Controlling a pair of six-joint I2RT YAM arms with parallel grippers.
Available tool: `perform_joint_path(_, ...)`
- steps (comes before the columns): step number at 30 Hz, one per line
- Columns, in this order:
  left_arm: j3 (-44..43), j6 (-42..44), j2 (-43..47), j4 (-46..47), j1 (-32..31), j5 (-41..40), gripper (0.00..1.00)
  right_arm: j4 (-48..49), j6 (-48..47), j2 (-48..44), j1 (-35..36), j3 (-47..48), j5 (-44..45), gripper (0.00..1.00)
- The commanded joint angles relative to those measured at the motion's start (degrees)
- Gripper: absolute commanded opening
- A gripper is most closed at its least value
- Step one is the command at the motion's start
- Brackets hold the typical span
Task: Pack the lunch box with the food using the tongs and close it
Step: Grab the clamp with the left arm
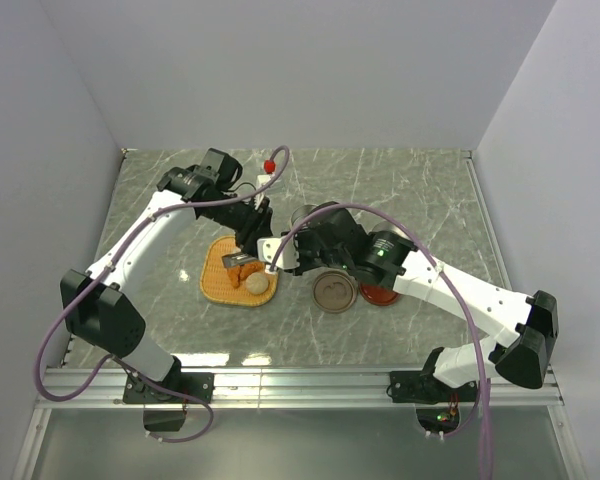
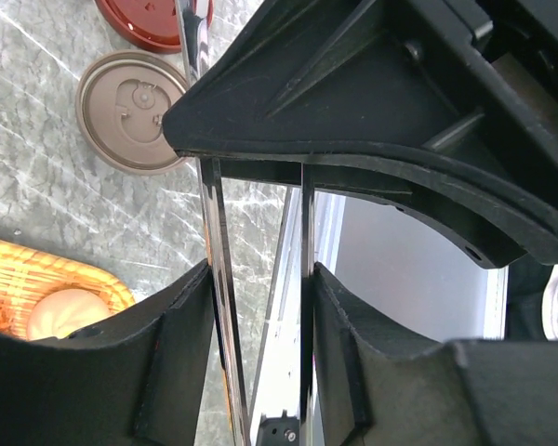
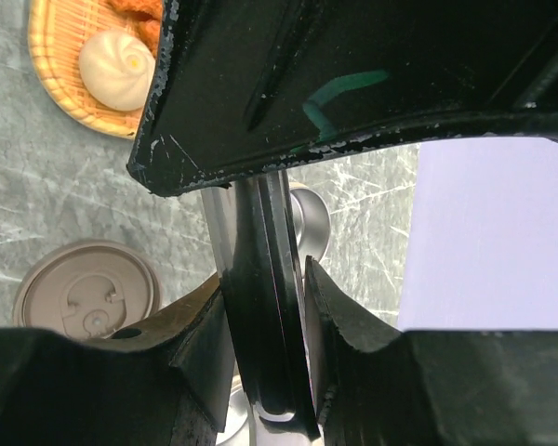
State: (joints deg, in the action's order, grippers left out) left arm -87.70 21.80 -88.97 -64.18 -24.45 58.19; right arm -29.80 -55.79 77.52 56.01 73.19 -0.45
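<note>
The silver tongs (image 2: 212, 218) hang over the table, held by both grippers at once. My left gripper (image 2: 260, 279) is shut on the two thin arms, one against each finger. My right gripper (image 3: 265, 279) is shut on the tongs (image 3: 260, 325) a little further along. From above, the left gripper (image 1: 255, 228) and right gripper (image 1: 277, 252) meet over the woven tray's (image 1: 212, 285) far right corner. The food on the tray is orange-brown nuggets (image 1: 242, 268) and a pale ball (image 1: 255, 284). I cannot make out the lunch box's body for sure.
A round brown lid (image 1: 333, 292) and a red round piece (image 1: 380, 296) lie right of the tray, under the right forearm. A shiny round metal thing (image 3: 309, 216) shows behind the tongs. A small red object (image 1: 270, 164) sits at the back.
</note>
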Motion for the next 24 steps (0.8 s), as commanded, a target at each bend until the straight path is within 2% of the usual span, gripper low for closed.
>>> perform_joint_path(1,0.86,0.17,2.04,0.64,-0.78,1.22,0.47,2.20,-0.37,-0.79,0.07,0.99,2.29,0.39)
perform_joint_path(7,1.92,-2.73,3.01,3.71,-0.78,0.87,0.37,3.87,-0.46,-0.79,0.41,0.73,4.22,0.40)
perform_joint_path(10,2.18,-4.40,3.27,5.03,-0.78,0.43,0.28,5.28,-0.28,-0.88,1.03,0.11,6.51,0.43)
perform_joint_path(11,2.18,-4.57,3.45,5.03,-0.78,0.25,0.26,5.89,-0.28,-0.96,1.12,-0.06,7.30,0.47)
perform_joint_path(13,2.10,-5.45,3.63,5.73,-0.78,-0.27,0.24,6.51,-0.55,-1.05,1.30,-0.76,8.62,0.47)
perform_joint_path(15,1.92,-5.63,3.89,5.91,-0.78,0.16,0.24,6.69,-0.81,-0.96,1.47,-1.20,8.80,0.48)
perform_joint_path(20,0.87,-4.67,3.89,4.42,-0.78,0.43,0.25,4.67,-0.55,-0.35,1.56,-0.50,7.31,0.66)
perform_joint_path(24,0.69,-3.70,4.07,3.80,-0.78,0.69,0.25,4.93,-1.07,0.44,1.65,-0.68,7.04,0.63)
